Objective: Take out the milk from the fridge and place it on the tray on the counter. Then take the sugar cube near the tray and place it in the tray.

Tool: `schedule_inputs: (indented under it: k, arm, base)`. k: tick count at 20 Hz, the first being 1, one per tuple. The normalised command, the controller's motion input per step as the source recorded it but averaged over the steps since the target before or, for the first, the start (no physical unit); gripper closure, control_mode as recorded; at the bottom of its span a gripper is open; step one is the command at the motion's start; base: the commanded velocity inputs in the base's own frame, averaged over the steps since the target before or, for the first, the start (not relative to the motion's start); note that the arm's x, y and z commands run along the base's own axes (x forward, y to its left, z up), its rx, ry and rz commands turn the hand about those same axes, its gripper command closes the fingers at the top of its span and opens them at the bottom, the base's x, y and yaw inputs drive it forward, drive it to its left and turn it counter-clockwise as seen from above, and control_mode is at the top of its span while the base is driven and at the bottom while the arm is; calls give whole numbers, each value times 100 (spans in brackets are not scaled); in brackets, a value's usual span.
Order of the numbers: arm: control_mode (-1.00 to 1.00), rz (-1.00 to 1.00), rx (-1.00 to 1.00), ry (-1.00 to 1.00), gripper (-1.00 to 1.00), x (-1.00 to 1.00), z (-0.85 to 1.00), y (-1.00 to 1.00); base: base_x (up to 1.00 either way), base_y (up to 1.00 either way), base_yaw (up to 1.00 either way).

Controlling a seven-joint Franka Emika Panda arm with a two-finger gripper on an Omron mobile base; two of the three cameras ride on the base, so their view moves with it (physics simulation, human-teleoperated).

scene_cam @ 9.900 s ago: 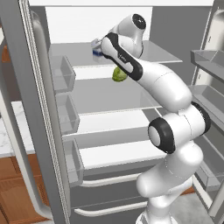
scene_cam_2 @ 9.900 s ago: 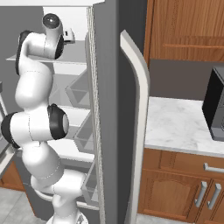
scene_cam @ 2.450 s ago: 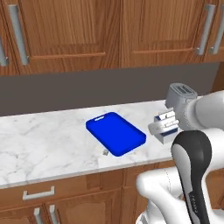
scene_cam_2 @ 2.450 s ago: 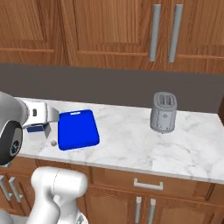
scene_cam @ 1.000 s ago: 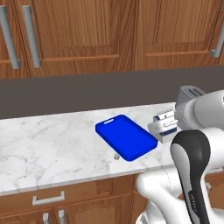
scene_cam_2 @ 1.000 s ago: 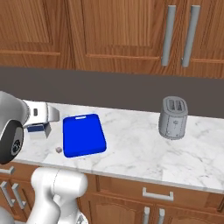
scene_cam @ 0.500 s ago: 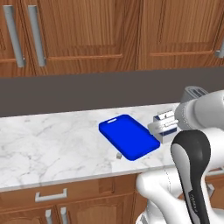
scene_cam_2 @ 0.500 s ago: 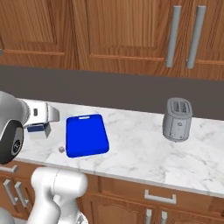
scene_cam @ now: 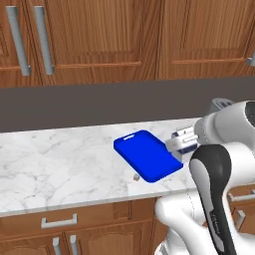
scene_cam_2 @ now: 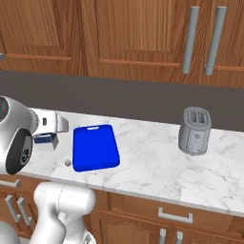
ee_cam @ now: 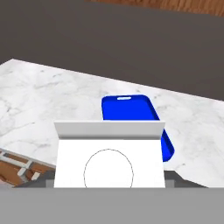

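My gripper is shut on the milk, a small white carton with a blue band, held above the counter just right of the tray. In the right base view the gripper holds the milk to the left of the blue tray. In the hand view the milk hides the fingertips, and the tray lies beyond it. The sugar cube rests on the marble at the tray's near corner. The fridge is out of view.
A grey metal toaster stands on the counter well right of the tray; its top peeks out behind my arm. Brown wall cabinets with grey handles hang above. Cabinet drawers run under the counter's front edge.
The whole picture has slid as the base drove along the counter; tray, sugar cube and toaster sit further right in both base views. The milk stays in the gripper.
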Motion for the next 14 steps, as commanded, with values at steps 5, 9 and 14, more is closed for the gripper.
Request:
schedule_inputs:
  k: [5, 9, 14]
  arm:
    - [-100, 16, 5, -1, 100, 83, -83, -49]
    - [-100, 22, 0, -1, 100, 86, -94, -8]
    - [-100, 20, 0, -6, 100, 99, -76, 0]
  base:
    - [0, 0, 0]
    - [0, 0, 0]
    - [0, 0, 0]
